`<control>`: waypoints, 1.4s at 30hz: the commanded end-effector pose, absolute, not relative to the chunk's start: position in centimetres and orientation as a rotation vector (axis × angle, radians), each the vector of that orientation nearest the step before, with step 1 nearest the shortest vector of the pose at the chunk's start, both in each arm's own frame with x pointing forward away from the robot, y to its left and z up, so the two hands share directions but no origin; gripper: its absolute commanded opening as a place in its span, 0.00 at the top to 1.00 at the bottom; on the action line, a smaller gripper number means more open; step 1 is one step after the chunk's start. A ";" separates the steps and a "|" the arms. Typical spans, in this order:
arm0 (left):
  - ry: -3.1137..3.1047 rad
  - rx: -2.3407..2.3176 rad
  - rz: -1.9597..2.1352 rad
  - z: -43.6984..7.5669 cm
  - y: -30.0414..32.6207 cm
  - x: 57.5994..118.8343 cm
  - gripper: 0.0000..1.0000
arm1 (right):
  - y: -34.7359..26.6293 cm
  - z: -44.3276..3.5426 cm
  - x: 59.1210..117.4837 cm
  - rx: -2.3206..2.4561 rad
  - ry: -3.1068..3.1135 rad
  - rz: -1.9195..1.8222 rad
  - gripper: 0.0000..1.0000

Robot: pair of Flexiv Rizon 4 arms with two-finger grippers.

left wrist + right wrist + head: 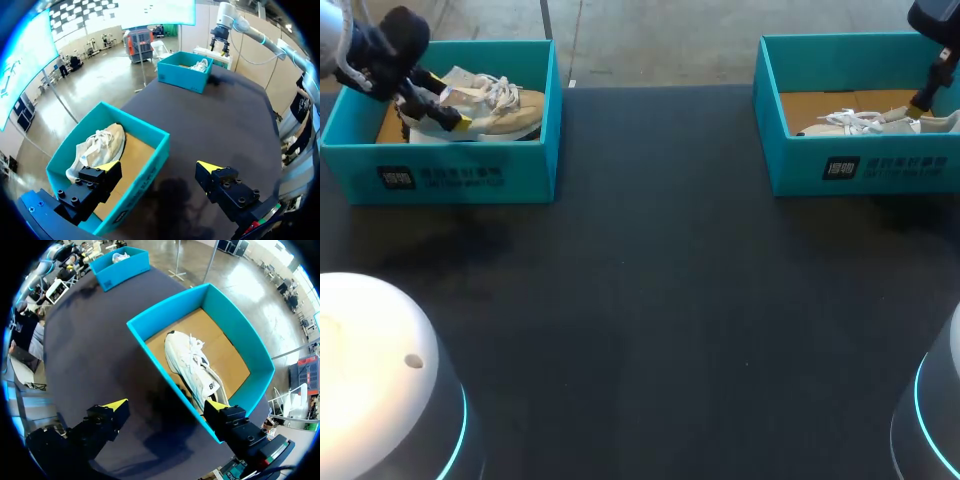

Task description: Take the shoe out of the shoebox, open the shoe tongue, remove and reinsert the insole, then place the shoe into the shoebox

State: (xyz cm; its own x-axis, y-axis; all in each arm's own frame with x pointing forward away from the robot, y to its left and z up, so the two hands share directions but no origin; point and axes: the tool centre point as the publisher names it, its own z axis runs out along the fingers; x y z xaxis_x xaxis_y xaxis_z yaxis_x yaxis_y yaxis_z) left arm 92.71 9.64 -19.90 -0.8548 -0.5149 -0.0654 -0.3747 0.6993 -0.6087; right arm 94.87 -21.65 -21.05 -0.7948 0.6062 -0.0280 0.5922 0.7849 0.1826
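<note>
- Altogether two open-topped teal cardboard boxes on the black table [650,300], well apart along its far edge: the left shoebox [450,178] and the right shoebox [860,165].
- One shoe in each, so two in all: a cream lace-up sneaker [505,108] resting on the brown cardboard floor of the left shoebox, and a white lace-up sneaker [855,122] resting likewise in the right shoebox.
- Two grippers as well, each with two black fingers tipped in yellow.
- Spread wide on the left gripper [159,167], with nothing clamped between the fingers.
- Hangs astride one side wall of the left shoebox: one yellow tip above the cardboard floor just beside one end of the cream lace-up sneaker, the other above bare table outside the box.
- Not touching that sneaker but clear of it.
- Likewise spread wide on the right gripper [166,405], holding nothing.
- Hangs astride one side wall of the right shoebox: one tip over the table outside, the other near the wall's rim, close by one end of the white lace-up sneaker.
- No contact there either.
- Laces uppermost on both sneakers.
</note>
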 end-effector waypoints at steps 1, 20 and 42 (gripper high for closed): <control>2.788 -0.429 -0.950 -20.2 10.6 92.2 0.00 | -21.7 -21.0 94.9 0.971 2.887 0.252 0.00; 2.914 0.186 -1.011 -20.0 12.5 91.9 0.00 | -21.7 -21.0 94.9 0.971 2.887 0.252 0.00; 2.811 1.239 -0.400 -21.1 17.0 96.5 0.00 | -21.7 -21.0 94.9 0.971 2.887 0.252 0.00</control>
State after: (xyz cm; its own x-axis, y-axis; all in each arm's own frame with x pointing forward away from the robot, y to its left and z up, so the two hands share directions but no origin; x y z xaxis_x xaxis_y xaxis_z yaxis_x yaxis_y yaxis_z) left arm 95.26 16.63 -20.73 -0.8318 0.4809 -0.2771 0.5530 0.7605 -0.3403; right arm 94.87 -21.67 -21.04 -0.7946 0.6065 -0.0280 0.5925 0.7846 0.1827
